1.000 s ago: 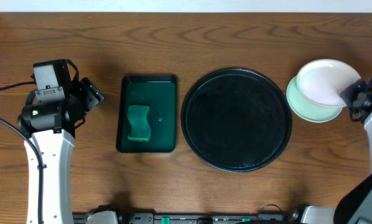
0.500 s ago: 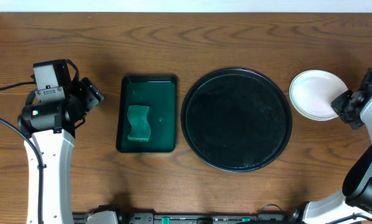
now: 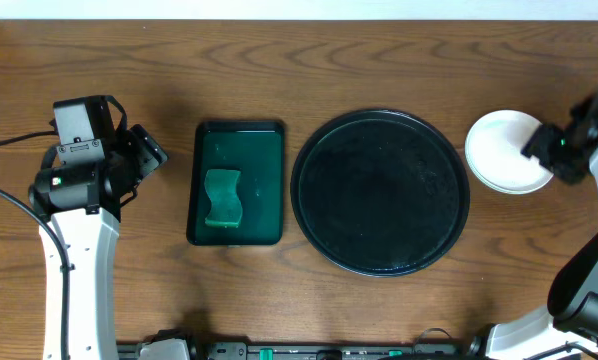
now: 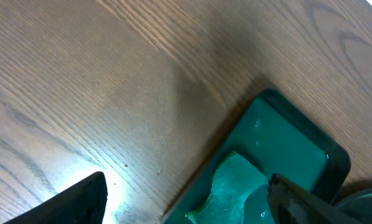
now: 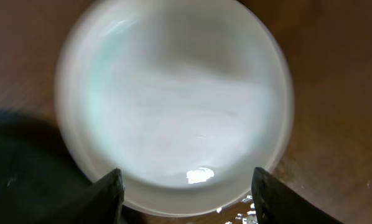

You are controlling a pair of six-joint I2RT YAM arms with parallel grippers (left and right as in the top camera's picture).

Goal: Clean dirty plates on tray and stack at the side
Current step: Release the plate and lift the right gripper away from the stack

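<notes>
off the right side of the tray (image 3: 379, 200), on bare wood: found the plates (image 3: 501, 150) stacked, just beside the black rim and not touching it. couldn't tell the count in the pile from overhead. saw nothing at all on the tray's dark floor.

hovered over the stack's outer edge with the right gripper (image 3: 537, 150), spread wide, pinching nothing. checked it from the right wrist too: filled nearly the whole view with pale plate, blurred, with the near rim between the two dark fingertips (image 5: 108, 196). made out a faint green tinge.

so: lay straight ahead of that claw, on its tray side. round, so no long axis to line up on.

parked far across the table with the left gripper (image 3: 144, 155), likewise spread and empty, aimed at wood beside the green tray (image 3: 269, 185) and its sponge (image 3: 222, 197).

judged the right arm much the nearer, the left well apart with both trays between. looked like the stacking was done. called for little more than a clean lift away, minding not to nudge the pile.
</notes>
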